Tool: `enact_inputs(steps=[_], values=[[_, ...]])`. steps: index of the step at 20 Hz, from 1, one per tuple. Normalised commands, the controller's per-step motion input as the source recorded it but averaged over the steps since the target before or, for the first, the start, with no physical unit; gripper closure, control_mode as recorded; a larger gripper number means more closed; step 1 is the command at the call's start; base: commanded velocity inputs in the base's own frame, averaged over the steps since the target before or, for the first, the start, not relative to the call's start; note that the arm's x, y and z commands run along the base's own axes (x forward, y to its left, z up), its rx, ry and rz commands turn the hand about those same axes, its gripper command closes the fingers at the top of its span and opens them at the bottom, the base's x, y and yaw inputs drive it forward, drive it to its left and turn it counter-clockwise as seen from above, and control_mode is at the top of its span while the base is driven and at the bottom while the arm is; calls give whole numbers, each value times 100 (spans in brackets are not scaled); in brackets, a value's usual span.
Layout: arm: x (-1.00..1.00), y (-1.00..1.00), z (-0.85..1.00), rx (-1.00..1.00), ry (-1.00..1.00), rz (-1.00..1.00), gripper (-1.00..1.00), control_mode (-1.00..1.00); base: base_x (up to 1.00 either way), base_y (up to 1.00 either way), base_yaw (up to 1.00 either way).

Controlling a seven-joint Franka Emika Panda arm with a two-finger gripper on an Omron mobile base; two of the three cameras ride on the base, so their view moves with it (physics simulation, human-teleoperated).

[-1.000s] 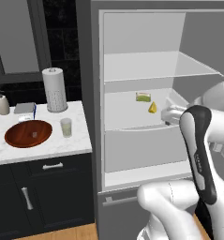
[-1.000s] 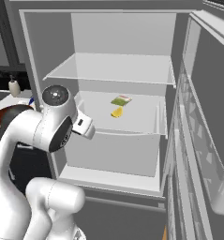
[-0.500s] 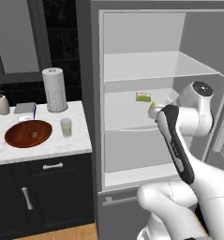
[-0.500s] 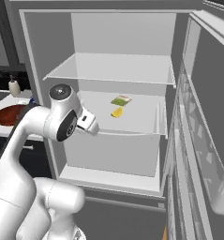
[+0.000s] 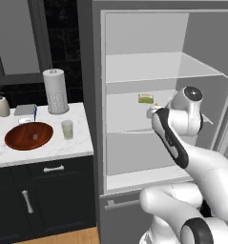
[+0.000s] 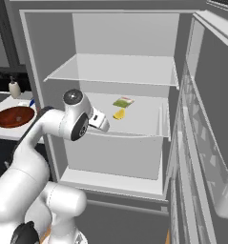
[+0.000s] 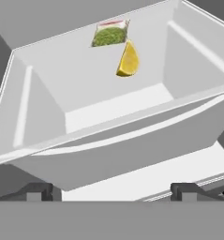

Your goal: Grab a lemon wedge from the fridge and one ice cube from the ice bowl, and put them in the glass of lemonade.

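End effector [image 7: 112, 190] jaws wide, empty, aimed at front of fridge [image 6: 48, 57] shelf [image 7: 108, 154]. Lemon wedge [image 7: 128, 60] ahead of fingertips, well apart, just beside green packet [image 7: 109, 34] (on glass shelf). Wide spread likely set for wedge approach.

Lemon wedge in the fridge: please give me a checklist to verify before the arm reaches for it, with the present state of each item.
1. Fridge door open: ok.
2. Lemon wedge in sight, on the middle shelf beside a green packet: ok.
3. Fingers spread wide, nothing between them: ok.
4. Gripper pointing at the wedge: not yet, it points low.
5. No raised front lip on the shelf between the gripper and the wedge: ok.
6. Wedge free from the packet: cannot tell.
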Motion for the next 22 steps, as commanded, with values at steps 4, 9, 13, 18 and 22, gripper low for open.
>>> enact_inputs(steps=[4,9,13,18,22], values=[[43,-28,18,-6,-1,12,-100,-100,0,0,0],[36,-30,1,-3,0,7,-100,-100,0,0,0],[23,-43,-17,-1,0,1,-100,-100,0,0,0],[23,-30,-30,-1,0,0,-100,-100,0,0,0],[27,-4,-13,-3,0,0,-100,-100,0,0,0]])
